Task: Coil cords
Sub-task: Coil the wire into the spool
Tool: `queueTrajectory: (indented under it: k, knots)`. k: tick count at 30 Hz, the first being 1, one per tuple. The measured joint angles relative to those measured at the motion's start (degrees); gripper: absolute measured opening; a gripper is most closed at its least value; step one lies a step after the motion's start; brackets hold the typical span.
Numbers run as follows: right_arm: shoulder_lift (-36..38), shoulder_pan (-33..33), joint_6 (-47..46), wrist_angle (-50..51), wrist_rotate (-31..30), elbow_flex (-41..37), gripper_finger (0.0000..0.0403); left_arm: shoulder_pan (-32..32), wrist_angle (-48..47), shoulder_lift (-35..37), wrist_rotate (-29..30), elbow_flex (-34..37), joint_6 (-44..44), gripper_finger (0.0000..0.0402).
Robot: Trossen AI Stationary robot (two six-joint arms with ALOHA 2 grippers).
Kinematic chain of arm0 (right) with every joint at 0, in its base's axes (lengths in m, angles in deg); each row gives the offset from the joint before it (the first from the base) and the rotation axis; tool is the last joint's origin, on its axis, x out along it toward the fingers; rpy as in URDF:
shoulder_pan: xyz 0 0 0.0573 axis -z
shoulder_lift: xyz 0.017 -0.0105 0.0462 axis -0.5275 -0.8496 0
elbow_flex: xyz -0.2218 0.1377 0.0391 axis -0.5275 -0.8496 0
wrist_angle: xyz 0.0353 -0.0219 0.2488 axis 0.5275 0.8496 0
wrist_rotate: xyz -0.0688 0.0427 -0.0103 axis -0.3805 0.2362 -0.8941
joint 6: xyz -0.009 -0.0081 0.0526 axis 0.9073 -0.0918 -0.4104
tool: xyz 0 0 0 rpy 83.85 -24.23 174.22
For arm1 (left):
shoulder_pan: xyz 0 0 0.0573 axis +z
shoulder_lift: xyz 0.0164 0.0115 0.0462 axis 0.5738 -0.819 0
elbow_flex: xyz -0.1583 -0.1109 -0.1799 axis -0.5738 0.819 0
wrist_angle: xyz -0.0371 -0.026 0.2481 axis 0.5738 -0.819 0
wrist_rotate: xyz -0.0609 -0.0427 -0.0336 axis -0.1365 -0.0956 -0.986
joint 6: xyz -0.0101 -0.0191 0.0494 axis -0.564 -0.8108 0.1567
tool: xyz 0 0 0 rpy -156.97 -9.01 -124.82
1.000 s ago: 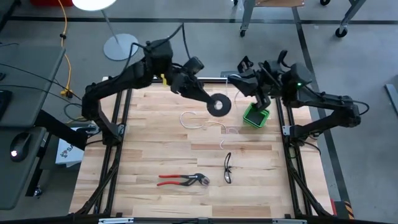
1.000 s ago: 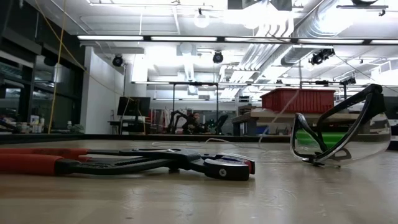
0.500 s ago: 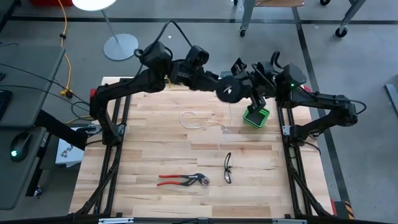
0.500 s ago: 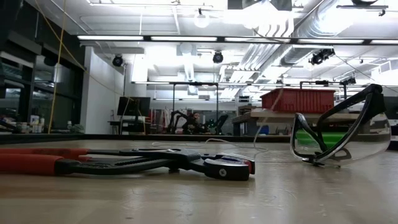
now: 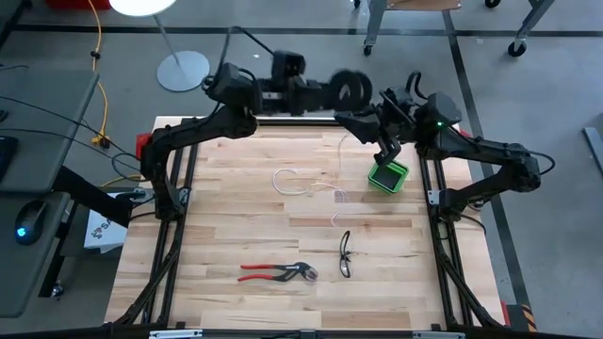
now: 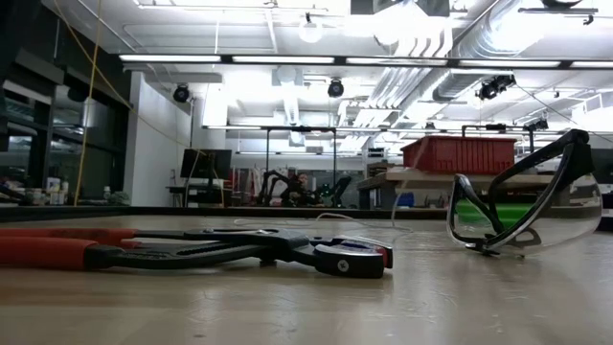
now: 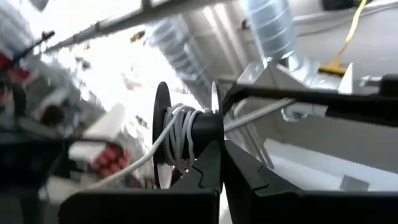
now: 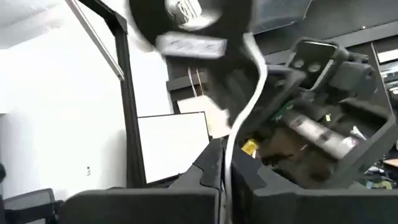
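The thin white cord [image 5: 292, 182] lies in loose loops on the wooden table, and one strand rises from it toward the far edge. Its other end is wound on the black spool [image 5: 350, 87], which my left gripper [image 5: 332, 91] holds high over the table's far edge, shut on it. In the left wrist view several white turns sit on the spool's hub [image 7: 181, 134]. My right gripper [image 5: 384, 149] hangs just right of the spool, above the green box, shut on the cord [image 8: 245, 81]. My left gripper [image 7: 221, 149] pinches the spool between its two fingers at one round flange [image 7: 214, 106], next to the hub. The fingers slant upward toward the table's right. The spool is lifted clear of the table. My right gripper [image 8: 225, 152] pinches a single strand of the cord [image 8: 231, 140] between its two fingers. From the fingers the strand runs on to the spool [image 8: 186, 18]. The fingers slant upward toward the table's left.
A green box [image 5: 388, 175] stands at the far right, under my right gripper. Red-handled pliers [image 5: 275, 273] and clear safety glasses [image 5: 345, 254] lie near the front edge. Both also fill the low view: pliers [image 6: 192, 251], glasses [image 6: 527, 206].
My left gripper has risen and gone toward the table's far edge with the spool, tipping from pointing sideways to slanting up and rolling. The spool has gone from high over the table's far part to higher above the far edge. The loops on the table lie as before.
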Motion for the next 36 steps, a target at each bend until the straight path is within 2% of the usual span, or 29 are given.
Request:
queueTrajectory:
  k: [13,17,21,23,28,32,36]
  knots:
    - [-0.2,-0.1,-0.4,0.6,0.0,0.0,0.0,2.2,2.1,0.0,13.2,0.0,9.1,0.0]
    - [-0.4,-0.4,-1.8,0.8,0.1,0.0,0.0,3.6,2.1,0.0,14.6,0.0,13.8,0.0]
    - [-0.4,-0.9,-1.4,0.9,0.1,0.0,0.0,4.8,2.0,0.0,17.9,0.0,14.6,0.0]
    - [-0.4,-1.2,-1.4,1.1,0.3,0.0,0.0,5.5,1.8,0.0,16.7,0.0,15.6,0.0]
    - [0.6,-1.3,-2.8,2.2,3.6,0.0,0.0,9.2,-1.0,1.2,6.7,0.0,11.9,0.0]
    - [2.7,-1.3,-1.4,8.0,3.5,0.0,0.0,11.5,-10.4,5.1,3.1,0.0,14.4,0.0]
    - [3.5,-1.3,-0.7,9.0,2.7,0.0,0.0,12.4,-23.0,8.8,0.1,0.0,18.5,0.0]
